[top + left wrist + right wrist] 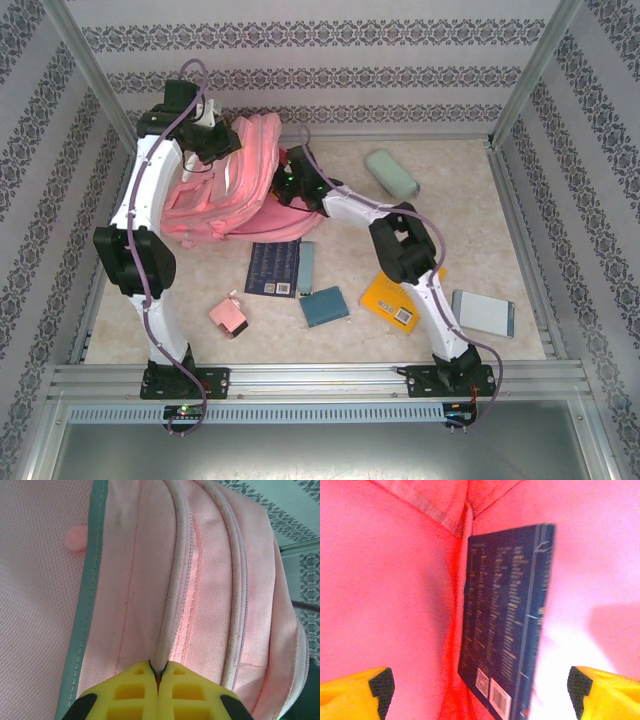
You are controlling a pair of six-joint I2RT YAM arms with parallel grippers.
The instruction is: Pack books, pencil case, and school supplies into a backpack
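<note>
At the far-left corner of your pale marbled counter (470,210), under striped wallpaper (300,40), the pink backpack (225,205) lies with its long axis slanting from the far edge toward the left edge. Your left hand (158,672) is pinched shut on its piped seam (167,605). Your right hand (481,685) gapes wide inside it. A navy book (505,615) stands lengthwise between the fingers, barcode end nearest, touching neither.
</note>
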